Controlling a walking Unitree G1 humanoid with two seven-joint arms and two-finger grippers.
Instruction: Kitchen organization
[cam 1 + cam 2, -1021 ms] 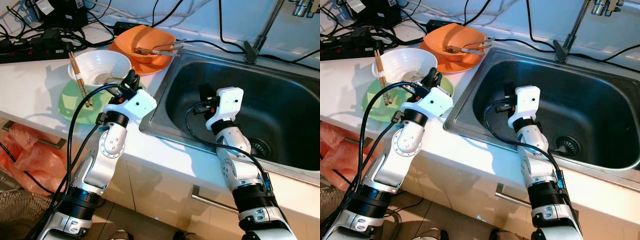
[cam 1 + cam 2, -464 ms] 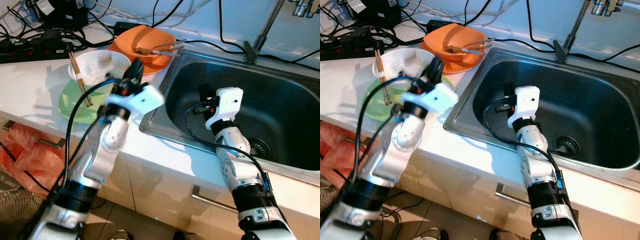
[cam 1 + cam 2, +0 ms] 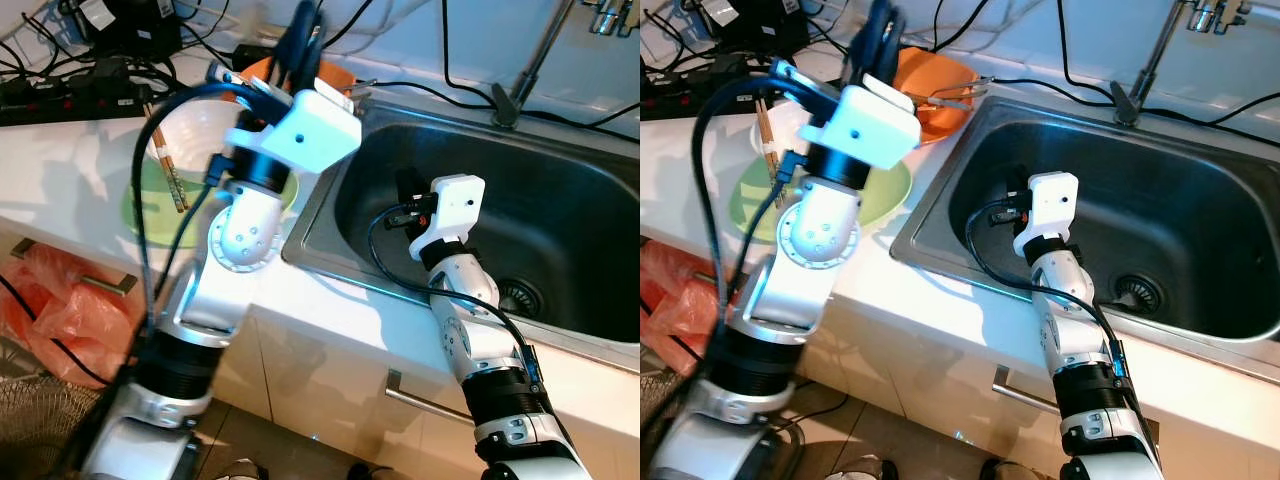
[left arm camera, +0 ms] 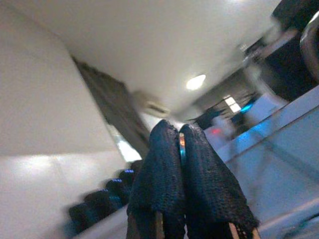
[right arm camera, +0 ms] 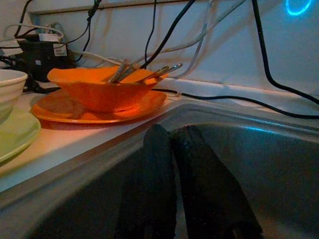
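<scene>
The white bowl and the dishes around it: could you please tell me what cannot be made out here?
- White bowl: inside hidden by the raised left arm in the eye views.
- Orange bowl: utensils too blurred to identify, right wrist view.
- Left gripper: points at the ceiling, so no dishes show.

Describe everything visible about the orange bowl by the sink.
The orange bowl looks like smooth plastic, shallow with a slightly wavy rim. It sits upright on a matching orange plate on the white countertop, just beside the steel sink's rim. Metal utensils rest inside it, handles sticking out over the rim towards the sink. In the head views the raised left arm partly hides it.
</scene>
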